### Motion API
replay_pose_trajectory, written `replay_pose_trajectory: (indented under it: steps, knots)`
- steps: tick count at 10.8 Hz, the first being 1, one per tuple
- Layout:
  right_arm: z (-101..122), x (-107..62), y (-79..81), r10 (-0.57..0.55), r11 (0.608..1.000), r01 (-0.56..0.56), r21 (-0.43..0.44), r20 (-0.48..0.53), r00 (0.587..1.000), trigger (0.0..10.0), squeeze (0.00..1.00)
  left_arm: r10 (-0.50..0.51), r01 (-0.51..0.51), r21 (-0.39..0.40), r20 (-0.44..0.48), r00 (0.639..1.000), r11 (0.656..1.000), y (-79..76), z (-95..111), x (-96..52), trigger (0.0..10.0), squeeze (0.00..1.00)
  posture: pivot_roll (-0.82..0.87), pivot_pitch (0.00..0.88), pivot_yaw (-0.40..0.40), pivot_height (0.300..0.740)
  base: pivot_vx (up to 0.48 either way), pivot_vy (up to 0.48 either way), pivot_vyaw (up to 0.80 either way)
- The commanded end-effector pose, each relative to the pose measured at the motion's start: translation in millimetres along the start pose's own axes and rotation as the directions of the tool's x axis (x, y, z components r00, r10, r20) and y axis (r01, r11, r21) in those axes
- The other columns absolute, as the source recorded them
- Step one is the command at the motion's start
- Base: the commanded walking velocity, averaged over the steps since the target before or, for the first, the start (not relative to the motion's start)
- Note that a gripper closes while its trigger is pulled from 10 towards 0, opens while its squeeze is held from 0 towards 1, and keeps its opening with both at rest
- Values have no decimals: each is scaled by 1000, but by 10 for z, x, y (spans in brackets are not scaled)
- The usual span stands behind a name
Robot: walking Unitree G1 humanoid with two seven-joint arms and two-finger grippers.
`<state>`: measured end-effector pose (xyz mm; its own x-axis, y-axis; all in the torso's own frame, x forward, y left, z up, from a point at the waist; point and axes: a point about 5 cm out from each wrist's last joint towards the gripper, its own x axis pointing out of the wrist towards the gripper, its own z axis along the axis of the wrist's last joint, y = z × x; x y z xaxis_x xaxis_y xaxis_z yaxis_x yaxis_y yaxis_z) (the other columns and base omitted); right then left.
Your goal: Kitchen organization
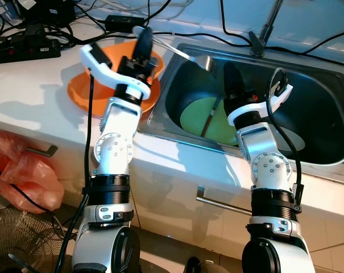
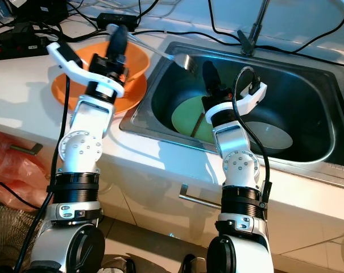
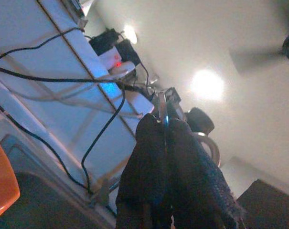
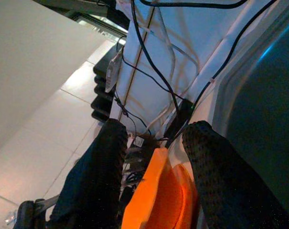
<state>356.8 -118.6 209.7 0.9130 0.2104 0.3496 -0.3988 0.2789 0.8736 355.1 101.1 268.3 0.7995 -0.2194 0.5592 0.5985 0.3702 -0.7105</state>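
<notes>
The left gripper has its fingers clenched on a thin metal utensil handle, probably a ladle or spoon, which runs toward three o'clock to its shiny head above the sink's far-left corner. The right gripper is released, its fingers spread with nothing between them, inside the sink above a green plate.

To do this step well, I judge the left arm should keep the slim handle level and lower it gently, since smooth metal could twist in a pinch grip.

The utensil is polished steel, narrow and straight. An orange bowl, glossy plastic and round, sits on the white surface under the left wrist. A pale round dish lies at four o'clock from the green plate. Black cables tangle along the twelve o'clock edge.
</notes>
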Motion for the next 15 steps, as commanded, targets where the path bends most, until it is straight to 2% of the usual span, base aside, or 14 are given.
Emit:
replay_pose_trajectory:
  steps: [1,4,6,7,8,9,10,11,12,13,15]
  knots:
    - [-134,18,85,24,998,-23,60,-15,1000,10000,0,-20,23,-151,20,1000,988,-164,-243,27,10000,0,23,106,-33,740,0,0,0]
    - [-137,13,138,51,996,-49,79,-23,998,10000,0,-1,-1,-180,-6,1000,984,-135,-329,15,10000,0,20,110,-33,740,0,0,0]
    - [-153,10,174,76,994,-73,80,-37,996,10000,0,-7,2,-159,-30,1000,987,-151,-365,22,10000,0,21,110,-31,740,0,0,0]
    - [-128,11,171,73,997,-73,9,-39,997,10000,0,-9,4,-153,-33,999,988,-157,-364,27,10000,0,20,107,-30,740,0,0,0]
    - [-75,14,160,68,987,-73,-144,-41,997,10000,0,-9,3,-146,-36,999,989,-159,-362,32,10000,0,20,106,-30,740,0,0,0]
    - [-21,18,190,89,909,-110,-403,-71,994,10000,0,-9,3,-134,-44,999,991,-160,-363,33,10000,0,19,99,-30,740,0,0,0]
    - [6,13,242,131,804,-170,-569,-108,985,10000,0,-10,3,-127,-48,999,992,-161,-364,32,10000,0,17,95,-30,740,0,0,0]
    - [58,13,238,131,810,-157,-565,-86,988,10000,0,-11,5,-122,-49,999,992,-165,-362,33,10000,0,17,94,-31,740,0,0,0]
    - [119,15,202,106,785,-118,-608,-56,993,10000,0,-10,5,-116,-46,999,993,-166,-347,30,10000,0,19,92,-30,740,0,0,0]
    - [181,9,151,83,744,-76,-664,-21,996,10000,0,-11,7,-107,-35,999,994,-166,-304,29,10000,0,20,93,-30,740,0,0,0]
    - [229,-5,125,85,690,-59,-721,0,996,10000,0,-7,5,-95,-25,1000,995,-156,-258,32,10000,0,21,93,-31,740,0,0,0]
